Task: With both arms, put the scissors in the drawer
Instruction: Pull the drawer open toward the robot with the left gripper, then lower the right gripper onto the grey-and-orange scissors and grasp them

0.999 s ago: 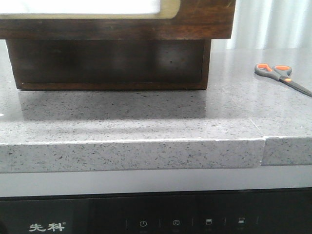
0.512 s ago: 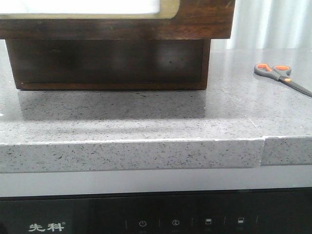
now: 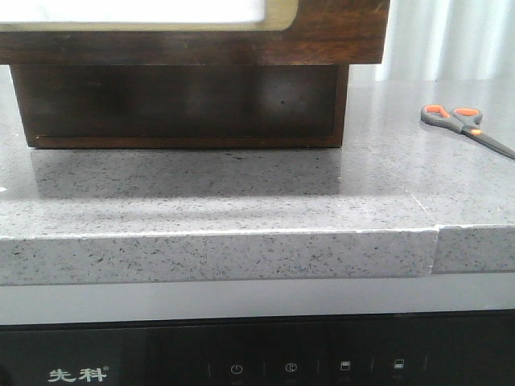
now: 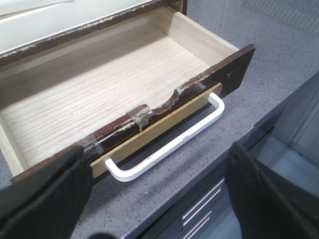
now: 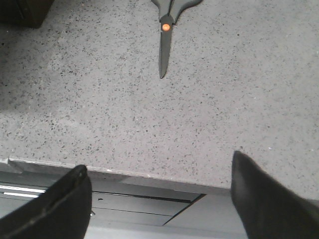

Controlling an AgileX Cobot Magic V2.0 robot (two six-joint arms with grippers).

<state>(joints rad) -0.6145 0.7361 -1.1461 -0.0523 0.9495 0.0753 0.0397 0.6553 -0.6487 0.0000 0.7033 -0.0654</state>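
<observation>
The left gripper [image 4: 154,199] hangs spread wide with nothing between its dark fingers [image 4: 45,194], which frame the drawer [image 4: 114,89] from just outside its front edge. The drawer is pulled out over the grey speckled counter [image 4: 209,149], its pale wood-grain floor bare. The dark brown top edge of the front is chipped and ragged near the middle, and a white bar handle [image 4: 169,142] runs along a tan strip on the outer face. Past the counter's edge, cabinet fronts [image 4: 204,209] with pale handles show below.

The right gripper [image 5: 159,199] is likewise splayed and holds nothing, its two dark fingers [image 5: 60,204] poised over the counter's front edge. Well ahead of it on the counter lie the scissors [image 5: 165,30], closed, the blade tip pointing back toward the gripper and an orange pivot screw showing where the blades meet (the handles are cut off by the frame in the right wrist view).

In the front view neither gripper appears. The scissors [image 3: 467,127] rest flat on the counter [image 3: 241,201] at the far right, grey handles with orange linings toward the drawer unit, blades running off the frame. They lie well apart from the drawer [image 3: 193,32], whose front juts out above its dark wooden cabinet [image 3: 177,104]. Below the counter sits a black appliance panel [image 3: 257,358] with white markings.
</observation>
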